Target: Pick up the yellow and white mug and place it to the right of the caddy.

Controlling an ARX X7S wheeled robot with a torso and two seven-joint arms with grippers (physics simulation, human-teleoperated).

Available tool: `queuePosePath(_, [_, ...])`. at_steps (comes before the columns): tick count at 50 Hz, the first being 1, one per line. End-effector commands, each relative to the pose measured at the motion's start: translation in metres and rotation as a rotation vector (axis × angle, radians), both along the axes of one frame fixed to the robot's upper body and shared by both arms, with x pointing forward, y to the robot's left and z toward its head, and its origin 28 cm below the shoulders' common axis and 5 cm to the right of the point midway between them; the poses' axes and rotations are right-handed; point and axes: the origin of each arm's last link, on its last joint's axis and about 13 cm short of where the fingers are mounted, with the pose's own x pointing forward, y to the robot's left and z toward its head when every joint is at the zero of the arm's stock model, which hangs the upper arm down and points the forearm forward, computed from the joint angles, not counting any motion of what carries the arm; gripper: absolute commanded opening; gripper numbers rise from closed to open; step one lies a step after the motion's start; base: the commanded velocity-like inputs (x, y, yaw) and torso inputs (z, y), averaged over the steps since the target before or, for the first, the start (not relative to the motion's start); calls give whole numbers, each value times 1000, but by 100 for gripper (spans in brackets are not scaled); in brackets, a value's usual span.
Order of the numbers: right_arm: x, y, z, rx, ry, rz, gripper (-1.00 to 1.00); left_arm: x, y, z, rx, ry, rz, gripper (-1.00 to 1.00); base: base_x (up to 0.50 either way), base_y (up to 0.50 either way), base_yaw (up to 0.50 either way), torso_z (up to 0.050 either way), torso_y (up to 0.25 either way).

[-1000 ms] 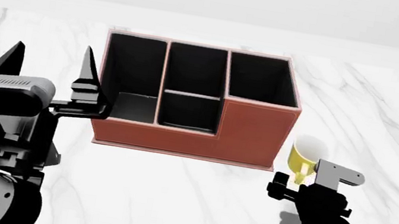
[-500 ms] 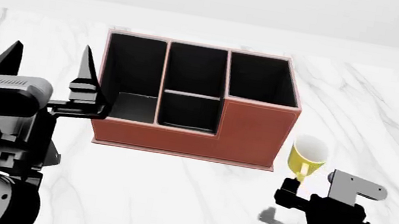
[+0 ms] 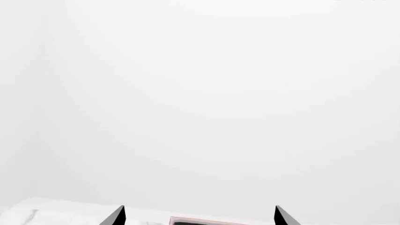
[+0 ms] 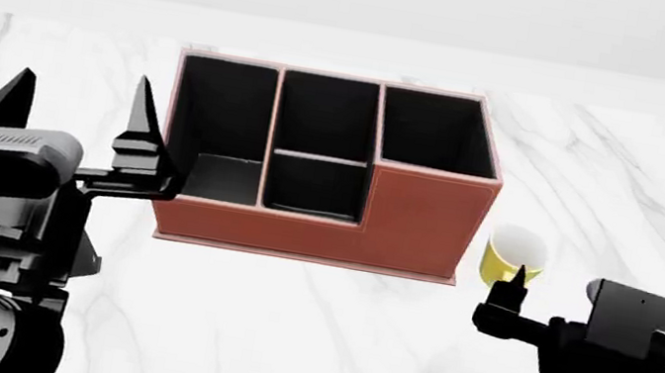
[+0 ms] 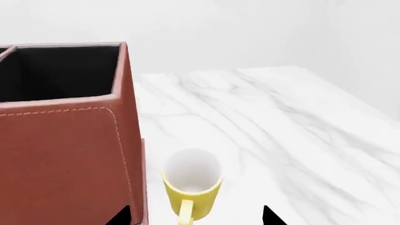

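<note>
The yellow and white mug (image 4: 513, 255) stands upright on the marble table just right of the reddish-brown caddy (image 4: 341, 223), a small gap between them. In the right wrist view the mug (image 5: 192, 186) turns its handle toward the camera, beside the caddy wall (image 5: 62, 154). My right gripper (image 4: 515, 288) is open just in front of the mug. Its fingertips (image 5: 267, 214) stand wide on either side of the handle and do not touch it. My left gripper (image 4: 79, 96) is open and empty, raised left of the caddy, fingers pointing up.
The marble table (image 4: 283, 329) has its far edge behind the caddy and its right edge (image 5: 350, 101) beyond the mug. The left wrist view shows mostly white wall, with the caddy rim (image 3: 206, 220) low between the fingertips.
My right arm has drawn back toward me and its wrist has swung to the right. The mug stays where it stood. The left arm has hardly moved.
</note>
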Motion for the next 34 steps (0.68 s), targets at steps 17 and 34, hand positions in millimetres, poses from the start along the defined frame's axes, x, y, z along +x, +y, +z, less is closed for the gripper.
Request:
queuePosePath(17, [-36, 17, 47, -65, -195, 29, 100, -2, 1, 3, -3, -8, 1, 100, 0, 0, 0, 0, 0])
queuePosePath(34, [-48, 21, 61, -88, -263, 34, 100, -2, 1, 2, -2, -9, 1, 100, 0, 0, 0, 0, 0])
